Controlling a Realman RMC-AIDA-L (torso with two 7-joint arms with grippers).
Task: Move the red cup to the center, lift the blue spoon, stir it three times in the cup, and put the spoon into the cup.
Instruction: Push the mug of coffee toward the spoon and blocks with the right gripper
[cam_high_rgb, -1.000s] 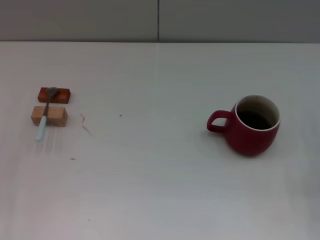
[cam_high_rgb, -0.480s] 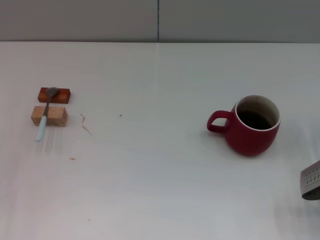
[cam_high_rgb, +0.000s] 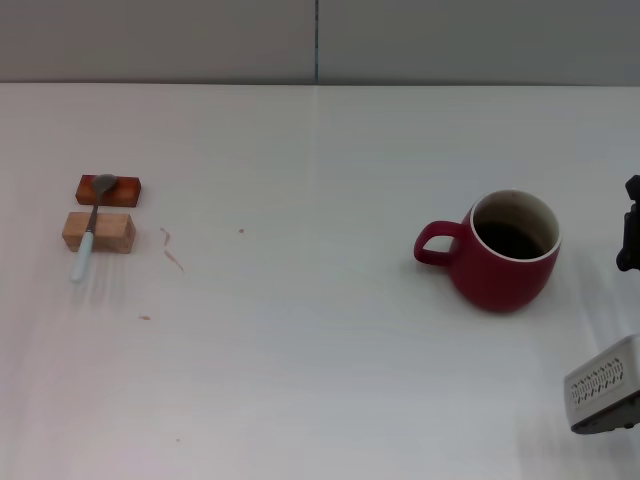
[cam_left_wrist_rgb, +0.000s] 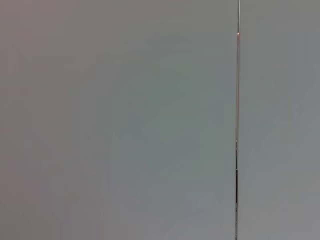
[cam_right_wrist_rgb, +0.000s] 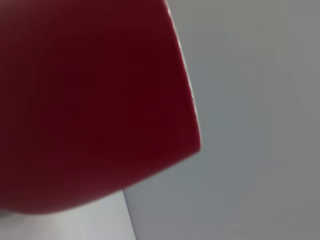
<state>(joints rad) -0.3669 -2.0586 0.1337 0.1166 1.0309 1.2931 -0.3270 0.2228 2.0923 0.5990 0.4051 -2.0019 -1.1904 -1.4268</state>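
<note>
Head view: right tool (cam_high_rgb: 628, 240) beside red cup (cam_high_rgb: 502, 252)

Red cup (cam_high_rgb: 503, 255): stood upright at the right of the table, handle turned left.
Blue spoon (cam_high_rgb: 88, 232): lay across two wooden blocks (cam_high_rgb: 100, 231), far left.

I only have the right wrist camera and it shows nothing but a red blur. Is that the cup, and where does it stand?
Observer: Yes, that is the red cup. It stands upright on the right part of the table, with its handle toward the robot's left.
Operator: Is anything touching it?
Observer: No. The right arm shows at the head view's right edge, apart from the cup.
Operator: And the spoon?
Observer: The blue spoon lies far to the left across two wooden blocks, with no arm near it.
</note>
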